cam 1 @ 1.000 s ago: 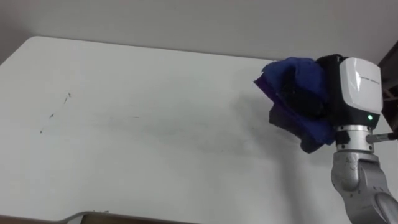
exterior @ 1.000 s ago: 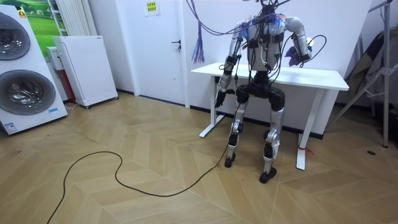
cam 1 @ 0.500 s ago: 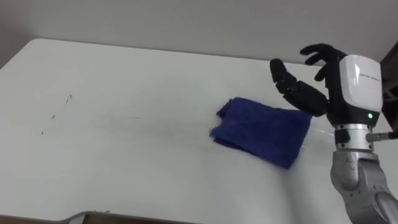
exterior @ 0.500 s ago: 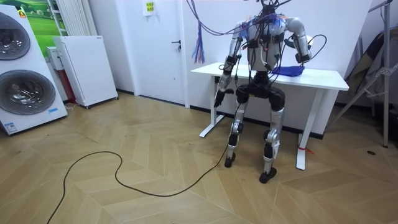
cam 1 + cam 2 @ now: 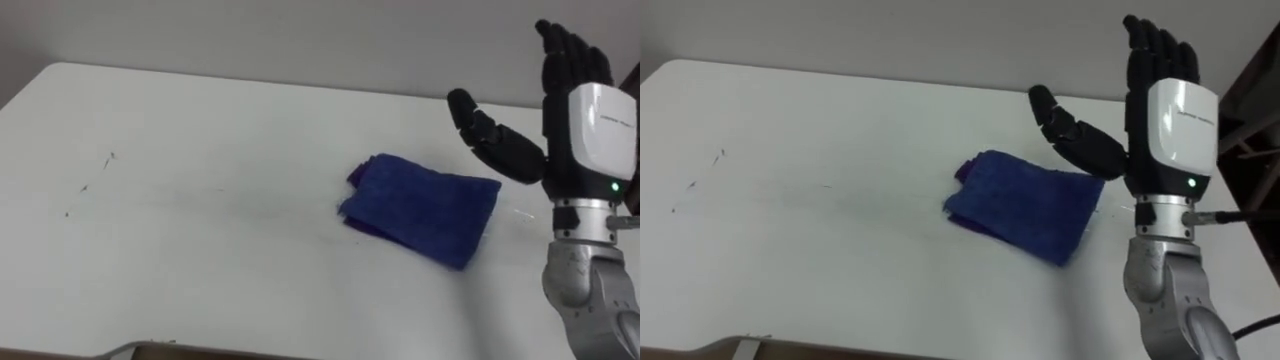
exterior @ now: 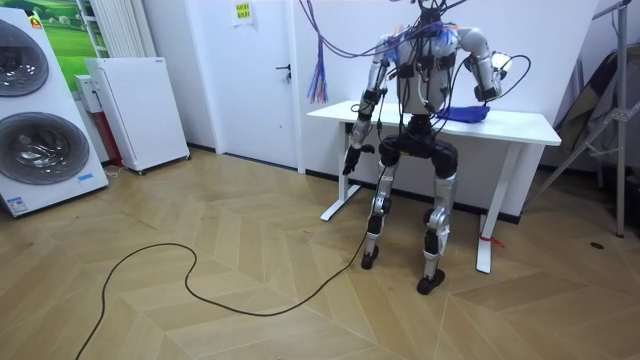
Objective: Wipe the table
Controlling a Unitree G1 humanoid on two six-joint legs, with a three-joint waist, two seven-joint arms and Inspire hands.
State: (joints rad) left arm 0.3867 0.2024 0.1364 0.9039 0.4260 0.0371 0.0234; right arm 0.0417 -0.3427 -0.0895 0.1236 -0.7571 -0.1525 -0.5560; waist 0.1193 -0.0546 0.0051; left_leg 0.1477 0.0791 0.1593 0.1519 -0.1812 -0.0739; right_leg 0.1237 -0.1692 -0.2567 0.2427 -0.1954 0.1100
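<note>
The white table stands against a pale wall, and the robot stands upright at its near long edge, facing it. To the room view's left of the table are a white door, a low white cabinet and two stacked washing machines; a tripod stands off the table's other end. On the left part of the tabletop there are a few small dark marks. The blue cloth lies folded and flat on the right part of the tabletop, with nothing resting on it. The right hand is raised above the table's right end, just beside the cloth and clear of it. Its fingers are straight and point upward, the thumb is spread toward the cloth, and it holds nothing. The left hand hangs at the robot's side, below the table's edge, and it is open and holds nothing.
</note>
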